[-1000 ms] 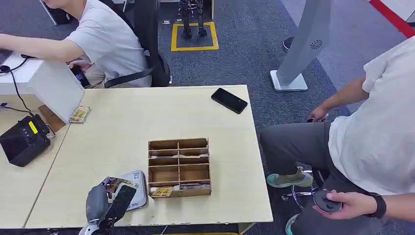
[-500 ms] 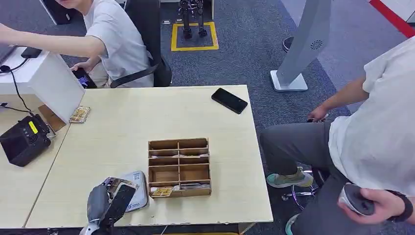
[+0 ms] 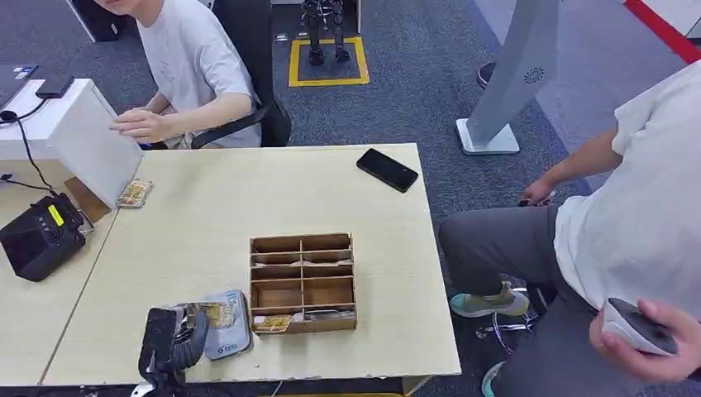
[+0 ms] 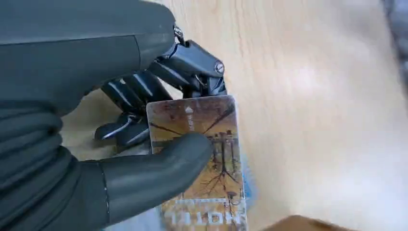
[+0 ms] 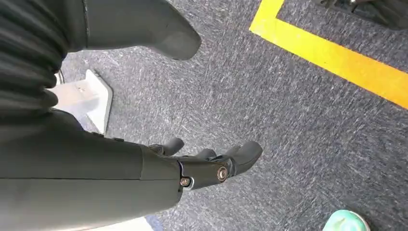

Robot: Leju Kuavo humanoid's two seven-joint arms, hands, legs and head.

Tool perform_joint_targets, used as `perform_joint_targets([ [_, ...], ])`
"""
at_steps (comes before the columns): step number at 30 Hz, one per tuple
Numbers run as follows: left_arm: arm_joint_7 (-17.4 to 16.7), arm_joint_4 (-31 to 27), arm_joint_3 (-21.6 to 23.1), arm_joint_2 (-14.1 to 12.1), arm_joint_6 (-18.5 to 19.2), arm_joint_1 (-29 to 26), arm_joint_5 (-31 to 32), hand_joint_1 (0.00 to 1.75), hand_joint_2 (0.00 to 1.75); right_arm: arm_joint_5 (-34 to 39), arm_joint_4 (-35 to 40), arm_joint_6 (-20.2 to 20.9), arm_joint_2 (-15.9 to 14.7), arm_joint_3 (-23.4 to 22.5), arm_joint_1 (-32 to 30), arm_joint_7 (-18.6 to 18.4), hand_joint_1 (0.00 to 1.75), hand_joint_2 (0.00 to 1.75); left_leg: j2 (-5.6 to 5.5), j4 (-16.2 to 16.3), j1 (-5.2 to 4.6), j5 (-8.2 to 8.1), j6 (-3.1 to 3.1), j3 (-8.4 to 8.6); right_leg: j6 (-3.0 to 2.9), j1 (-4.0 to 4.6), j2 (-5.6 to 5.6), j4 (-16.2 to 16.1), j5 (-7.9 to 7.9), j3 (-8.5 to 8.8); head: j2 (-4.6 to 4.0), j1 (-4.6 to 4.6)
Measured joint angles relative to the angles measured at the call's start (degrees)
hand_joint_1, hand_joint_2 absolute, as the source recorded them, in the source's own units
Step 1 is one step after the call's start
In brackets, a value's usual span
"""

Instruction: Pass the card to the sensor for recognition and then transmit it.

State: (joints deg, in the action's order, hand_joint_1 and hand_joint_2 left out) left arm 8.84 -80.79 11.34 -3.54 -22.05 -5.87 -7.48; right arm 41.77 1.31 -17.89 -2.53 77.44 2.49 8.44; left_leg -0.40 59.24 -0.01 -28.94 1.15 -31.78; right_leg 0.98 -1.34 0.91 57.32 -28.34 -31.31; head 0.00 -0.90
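Brown card [image 4: 202, 159] pinched by left hand [image 4: 96, 144] fingers; right hand [image 5: 144, 163] fingers spread, empty.

Head looks down at table [image 3: 215, 207] (wrists close, turned)

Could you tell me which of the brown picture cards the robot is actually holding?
The one pinched in the left hand, the card above the grey pad; the others lie loose by the white box and in the wooden tray's front slot.

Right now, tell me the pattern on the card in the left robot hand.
Brown-orange card with dark bare-tree branches and pale lettering, clearest in the left wrist view.
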Motion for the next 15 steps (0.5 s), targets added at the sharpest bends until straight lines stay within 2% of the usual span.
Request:
perform_joint_targets([
  [2, 1.43, -3.82, -1.42, -0.02, 0.00, 0.33, -5.06, 1.75, 1.75, -0.35, 0.70, -0.73, -0.31, 0.02, -0.21, -0.57, 0.00, 1.75, -0.05, 0.00, 0.00, 0.00, 0.00, -0.01, 0.00, 0.00, -0.02, 0.00, 0.00, 0.02, 0.00, 0.00],
  [4, 2.09, -6.95, -2.68, -0.22, -0.13, 0.96, -6.34, 1.75, 1.75, -0.55, 1.56, -1.34, -0.66, 0.06, -0.29, -0.90, 0.00, 1.75, -0.04, 0.00, 0.00, 0.00, 0.00, -0.02, 0.00, 0.00, -0.02, 0.00, 0.00, 0.00, 0.00, -0.04],
  [11, 7.70, -14.26, -4.91, -2.56, -2.40, 5.86, -0.08, 1.75, 1.75, -1.68, 4.97, -2.28, -1.99, 0.70, -0.75, -2.17, 0.00, 1.75, -0.09, 0.01, 0.06, 0.01, 0.00, -0.02, 0.01, 0.01, -0.02, 0.00, 0.01, 0.02, 0.00, 0.02],
  [15, 7.99, -15.75, -6.15, -4.46, -3.02, 8.71, 1.24, 1.75, 1.75, -2.10, 6.36, -2.41, -2.58, 1.31, -0.89, -2.60, 0.00, 1.75, -0.09, 0.00, 0.05, 0.01, -0.01, -0.01, 0.01, 0.01, -0.01, 0.01, 0.01, 0.02, 0.00, 0.00],
])
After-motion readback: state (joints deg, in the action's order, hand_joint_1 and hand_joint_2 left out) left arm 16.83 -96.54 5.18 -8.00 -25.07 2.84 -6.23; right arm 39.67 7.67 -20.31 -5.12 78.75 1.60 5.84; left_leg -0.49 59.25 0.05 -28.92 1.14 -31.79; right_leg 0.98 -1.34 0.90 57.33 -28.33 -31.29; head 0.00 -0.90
